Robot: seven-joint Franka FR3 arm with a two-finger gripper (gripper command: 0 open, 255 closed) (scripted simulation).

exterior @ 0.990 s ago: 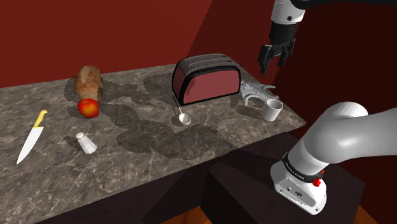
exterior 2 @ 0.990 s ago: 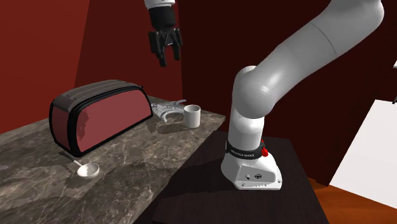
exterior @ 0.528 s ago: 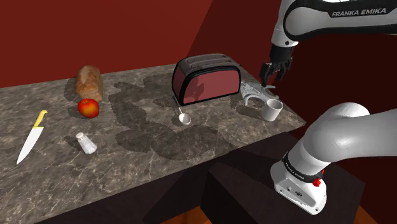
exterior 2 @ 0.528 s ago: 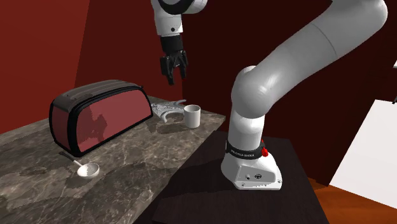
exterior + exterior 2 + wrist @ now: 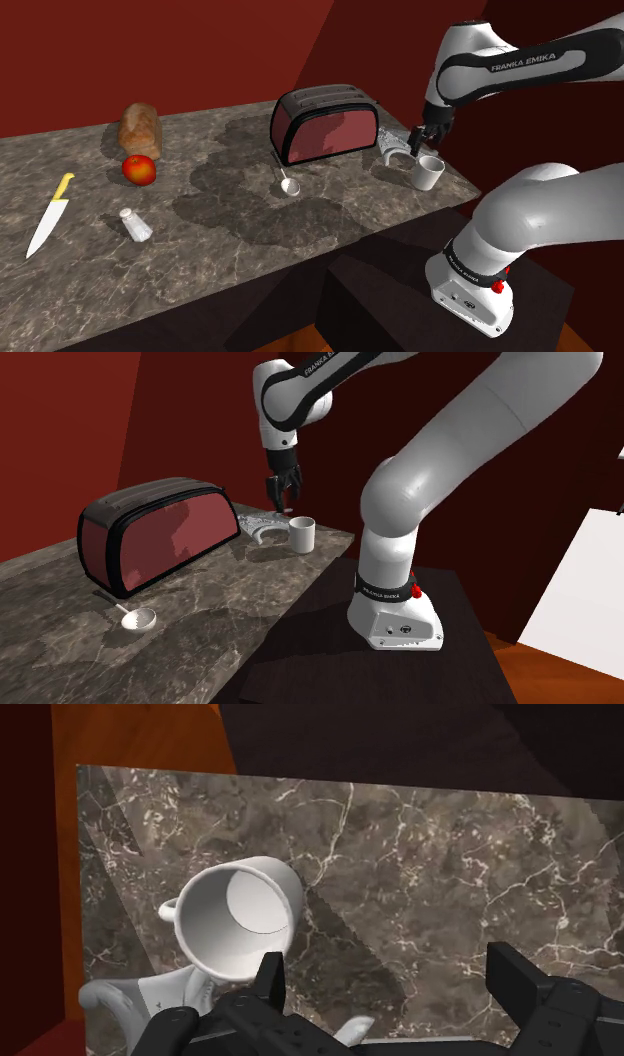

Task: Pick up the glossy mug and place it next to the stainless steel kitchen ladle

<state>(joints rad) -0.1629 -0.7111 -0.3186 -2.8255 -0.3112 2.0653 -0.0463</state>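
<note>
silvery object (image 5: pixel 135 999) partly behind gripper (image 5: pixel 388 970)

The countertop (image 5: pixel 250 225) is dark veined marble, polished; the mug (image 5: pixel 240 919) smooth white, faintly shiny; the toaster (image 5: pixel 330 130) has glossy red sides and black trim; the ladle (image 5: pixel 288 184) looks silvery metal

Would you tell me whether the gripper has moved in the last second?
Yes: the gripper has come down from higher up to just over the mug.
</note>
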